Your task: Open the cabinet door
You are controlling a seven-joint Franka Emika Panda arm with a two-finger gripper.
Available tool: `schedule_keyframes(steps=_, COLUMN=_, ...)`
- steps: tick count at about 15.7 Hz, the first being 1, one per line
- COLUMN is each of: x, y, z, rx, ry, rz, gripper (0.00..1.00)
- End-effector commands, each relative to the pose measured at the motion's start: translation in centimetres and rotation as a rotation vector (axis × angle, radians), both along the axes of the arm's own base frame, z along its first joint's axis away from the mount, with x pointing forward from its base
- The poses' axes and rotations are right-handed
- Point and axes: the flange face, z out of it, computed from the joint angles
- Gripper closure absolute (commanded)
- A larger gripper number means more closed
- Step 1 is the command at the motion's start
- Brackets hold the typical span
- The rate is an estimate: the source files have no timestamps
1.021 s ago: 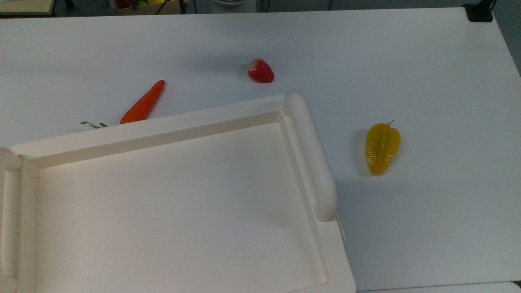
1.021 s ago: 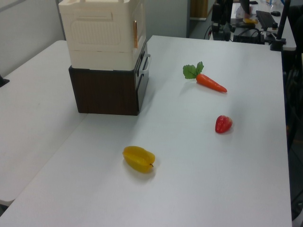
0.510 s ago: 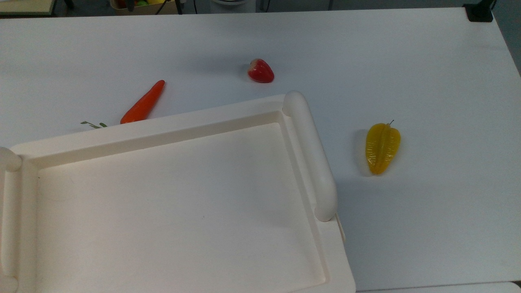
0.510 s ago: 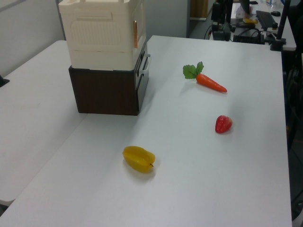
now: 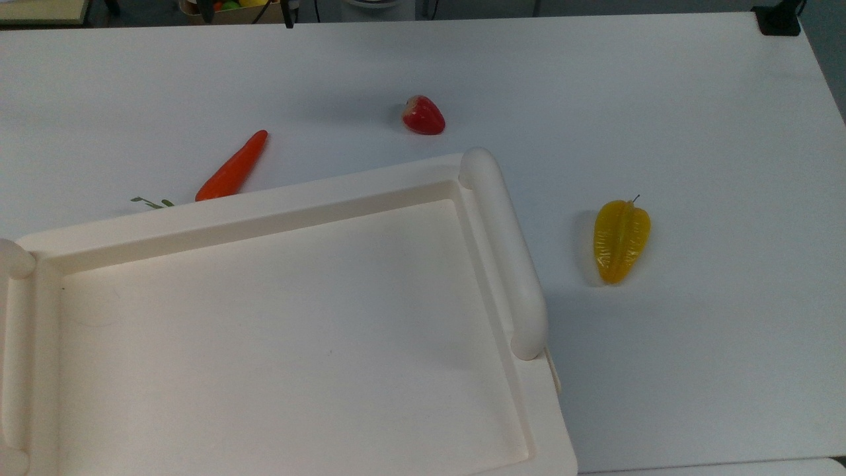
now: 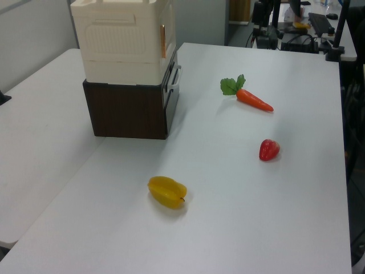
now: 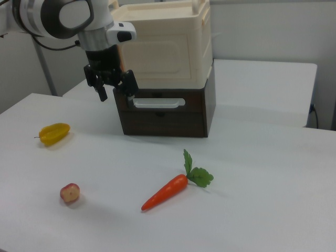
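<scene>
The cabinet is a large cream-white box standing on a dark brown drawer base. Its recessed top has rounded side rails. The cabinet door is the framed front panel, and it lies flush and shut; in the left view it is the cabinet's narrow right side with a tan mark. My gripper hangs open high up near the table's front edge, well out in front of the cabinet. Only in the right view does it line up with the seam between box and base, just left of the white drawer handle, with nothing between its fingers.
On the white table lie a toy carrot, a red strawberry and a yellow starfruit, all in front of the cabinet. A second white table stands behind it. Desks with equipment are beyond the table.
Dark shapes at the top view's upper edge shift slightly. The cabinet and the toy foods stay where they were.
</scene>
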Motion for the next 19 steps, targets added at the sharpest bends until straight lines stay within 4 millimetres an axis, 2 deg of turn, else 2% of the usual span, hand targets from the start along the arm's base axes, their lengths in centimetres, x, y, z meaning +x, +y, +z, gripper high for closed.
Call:
schedule_keyframes(steps=1, x=0.2, y=-0.3, z=0.1, rx=0.009, ry=-0.06, rz=0.009, gripper=0.0)
schedule_keyframes(steps=9, x=2.6, y=0.9, z=1.2, rx=0.07, ry=-0.244, rz=-0.009, gripper=0.0)
schedule_keyframes(steps=12, x=3.9, y=1.6, z=0.9, rx=0.08, ry=-0.3, rz=-0.048, gripper=0.0)
schedule_keyframes(steps=19, x=6.4, y=5.0, z=1.8, rx=0.073, ry=-0.496, rz=-0.007, gripper=0.0)
